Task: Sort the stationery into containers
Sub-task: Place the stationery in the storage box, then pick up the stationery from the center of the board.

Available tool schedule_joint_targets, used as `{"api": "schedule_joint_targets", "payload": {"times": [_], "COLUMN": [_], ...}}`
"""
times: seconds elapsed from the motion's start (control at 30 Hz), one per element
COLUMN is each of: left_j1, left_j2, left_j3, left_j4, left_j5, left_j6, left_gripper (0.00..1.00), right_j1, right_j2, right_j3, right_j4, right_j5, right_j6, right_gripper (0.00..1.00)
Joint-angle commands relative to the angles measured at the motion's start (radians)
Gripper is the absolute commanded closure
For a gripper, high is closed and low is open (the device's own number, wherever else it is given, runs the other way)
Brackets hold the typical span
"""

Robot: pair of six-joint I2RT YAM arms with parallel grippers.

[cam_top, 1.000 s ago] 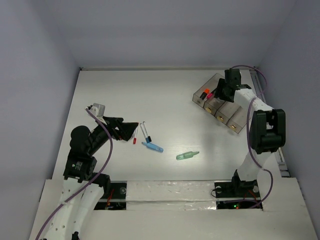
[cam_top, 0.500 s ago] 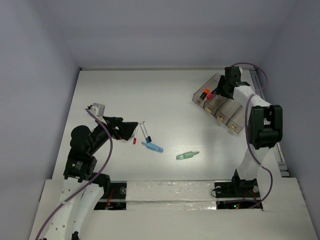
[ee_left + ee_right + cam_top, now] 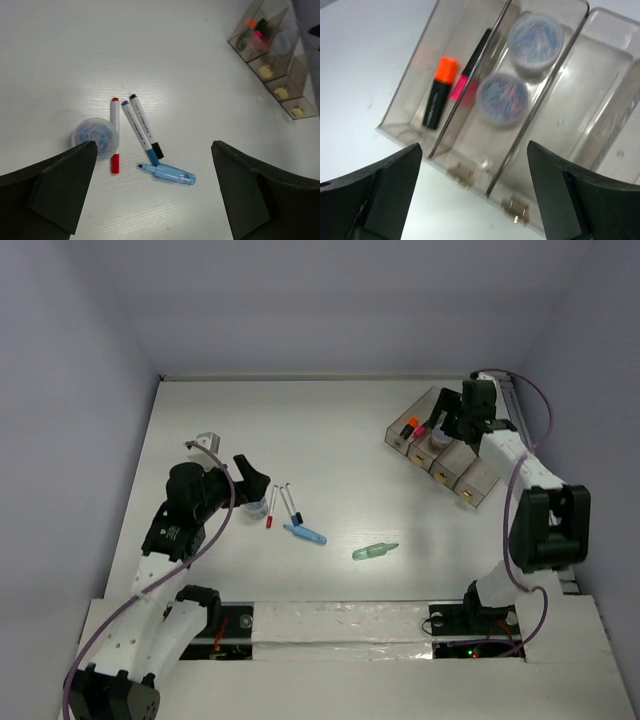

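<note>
Right fingers newly spread, pots in bin

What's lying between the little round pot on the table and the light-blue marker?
Three thin white pens: one red-capped beside the pot, two nearer the marker. Left wrist view shows it.

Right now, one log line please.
left end effector open by clear round pot | right end effector open above smoky plastic bin tray | two similar pots binned
</note>
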Motion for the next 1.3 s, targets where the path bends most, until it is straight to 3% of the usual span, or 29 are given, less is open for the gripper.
{"api": "schedule_joint_targets", "payload": {"times": [0.0,0.17,0.37,0.87,1.17,1.27], "left_j1": [-0.004,-0.004,-0.004,-0.064,-0.064,-0.064], "left_j2": [0.070,0.231,0.361,0.552,0.639,0.649], "left_j3": [0.055,0.064,0.074,0.100,0.134,0.141], "left_j4": [-0.028,-0.051,-0.062,-0.082,-0.074,-0.079], "left_j5": [-0.094,-0.150,-0.203,-0.269,-0.305,-0.314], "left_j6": [-0.006,-0.009,0.001,0.020,0.031,0.032], "left_gripper": [0.02,0.03,0.07,0.16,0.35,0.50], "right_j1": [0.060,0.193,0.224,0.242,0.242,0.242], "right_j2": [-0.258,-0.478,-0.644,-0.655,-0.687,-0.692], "right_j3": [-0.177,-0.375,-0.487,-0.558,-0.567,-0.572], "right_j4": [0.172,0.256,0.224,0.289,0.287,0.289], "right_j5": [-0.131,-0.213,-0.312,-0.432,-0.441,-0.440], "right_j6": [0.053,0.096,0.082,0.091,0.090,0.090], "right_gripper": [0.10,0.12,0.08,0.07,0.07,0.07]}}
